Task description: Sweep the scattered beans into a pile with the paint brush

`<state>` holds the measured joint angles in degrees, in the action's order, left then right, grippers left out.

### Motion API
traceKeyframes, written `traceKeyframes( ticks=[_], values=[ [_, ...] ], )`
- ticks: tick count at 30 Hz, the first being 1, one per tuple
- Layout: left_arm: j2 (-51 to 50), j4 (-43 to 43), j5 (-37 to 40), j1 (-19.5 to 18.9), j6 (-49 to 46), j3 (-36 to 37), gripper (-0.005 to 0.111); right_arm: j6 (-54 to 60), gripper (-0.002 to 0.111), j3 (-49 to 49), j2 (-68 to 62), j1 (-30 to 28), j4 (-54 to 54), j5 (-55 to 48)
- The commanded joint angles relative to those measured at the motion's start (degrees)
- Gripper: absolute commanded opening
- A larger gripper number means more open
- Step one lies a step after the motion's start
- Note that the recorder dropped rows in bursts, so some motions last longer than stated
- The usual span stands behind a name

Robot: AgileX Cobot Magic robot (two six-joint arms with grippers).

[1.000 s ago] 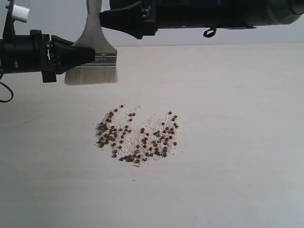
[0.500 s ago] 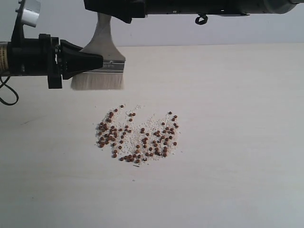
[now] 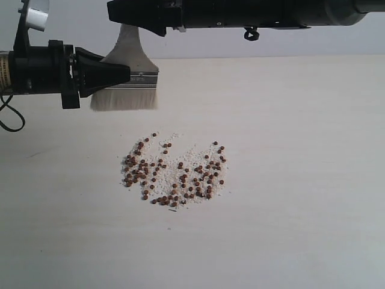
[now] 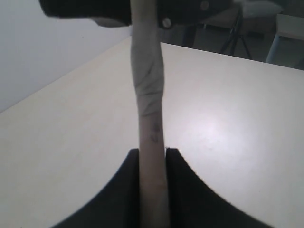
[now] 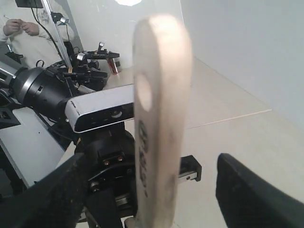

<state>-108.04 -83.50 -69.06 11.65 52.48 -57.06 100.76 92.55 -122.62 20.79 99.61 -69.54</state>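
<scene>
The exterior camera looks down over the table (image 3: 289,180) toward its far edge; both wrist cameras sit close to the paint brush (image 3: 129,78), which all views share.

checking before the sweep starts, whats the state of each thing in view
beans: scattered loosely, not yet piled
paint brush: upright, bristles down, apart from the beans
left end effector: shut on the paint brush
right end effector: open, astride the paint brush, not gripping
</scene>
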Motion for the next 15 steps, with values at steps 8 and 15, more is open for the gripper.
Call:
traceKeyframes(
  ticks=[8, 15],
  values=[
    [0.12, 1.76, -0.91, 0.28, -0.03, -0.43, 0.0, -0.52, 0.067, 0.37, -1.04, -0.08, 0.33, -0.42],
    [0.12, 2.35, -0.91, 0.37, 0.14, -0.43, 0.0, -0.52, 0.064, 0.37, -1.04, -0.08, 0.33, -0.42]
  ],
)
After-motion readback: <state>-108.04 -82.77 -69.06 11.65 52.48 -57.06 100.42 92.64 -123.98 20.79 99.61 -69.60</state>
